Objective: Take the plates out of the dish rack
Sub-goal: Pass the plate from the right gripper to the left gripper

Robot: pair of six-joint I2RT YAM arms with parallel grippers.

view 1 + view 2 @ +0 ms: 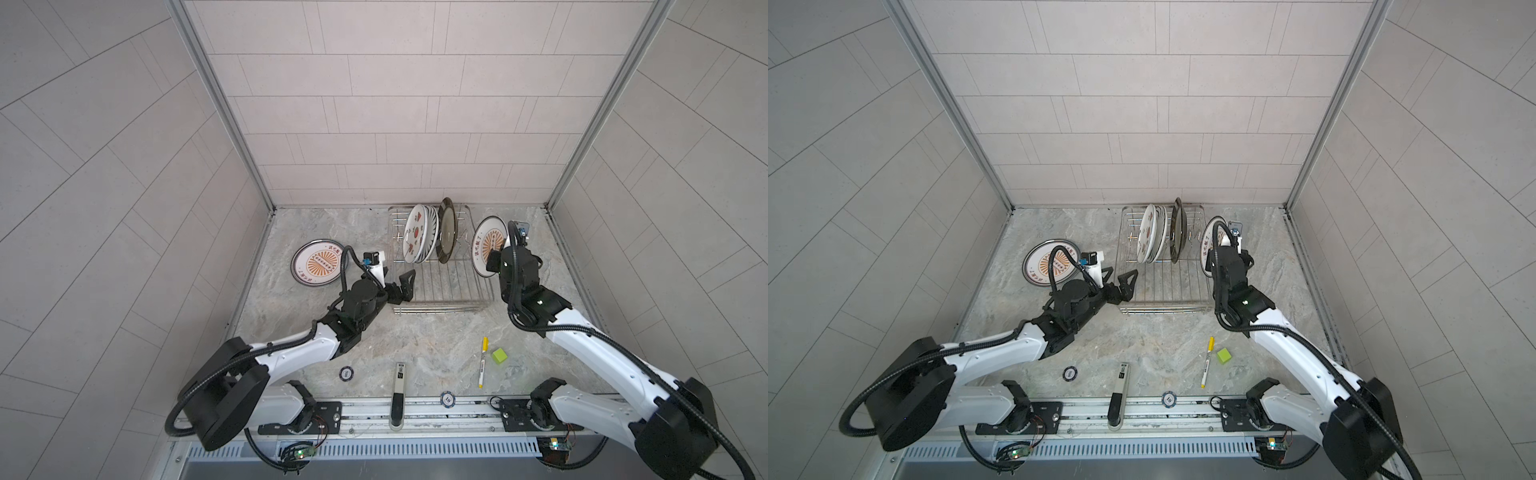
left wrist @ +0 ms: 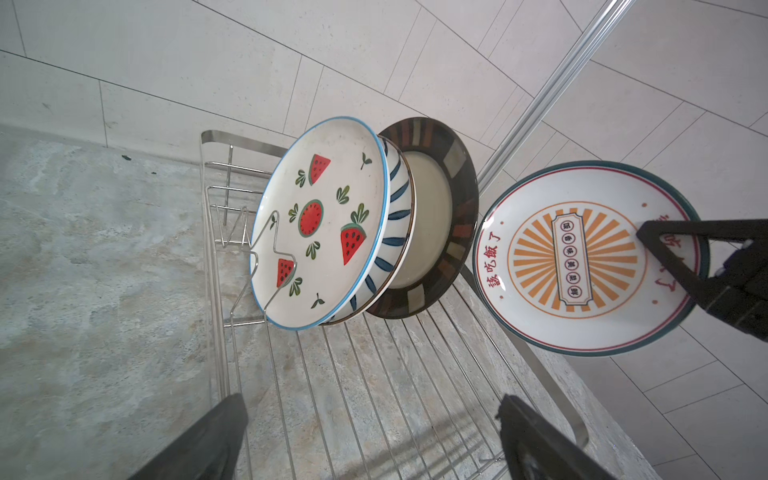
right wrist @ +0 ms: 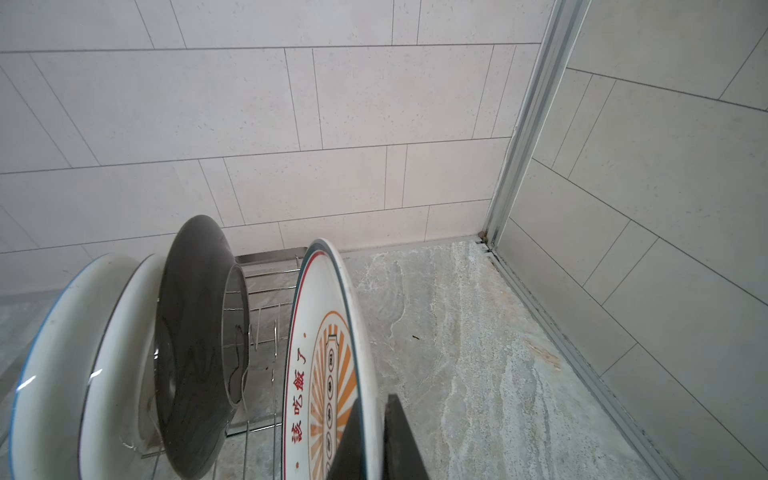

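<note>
Plates (image 1: 422, 239) (3, upright) are standing in the dish rack (image 1: 440, 286) as the right gripper (image 3: 374, 419) is clamping a sunburst plate (image 1: 486, 245) just beside its right end; the left gripper (image 2: 368, 409) is hovering wide open near its left side.

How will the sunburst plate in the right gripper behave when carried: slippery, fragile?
Probably slippery: the sunburst plate looks glossy, and the right gripper pinches only its rim. Likely stiff yet fragile ceramic. Held upright by one edge, it may swing.
</note>
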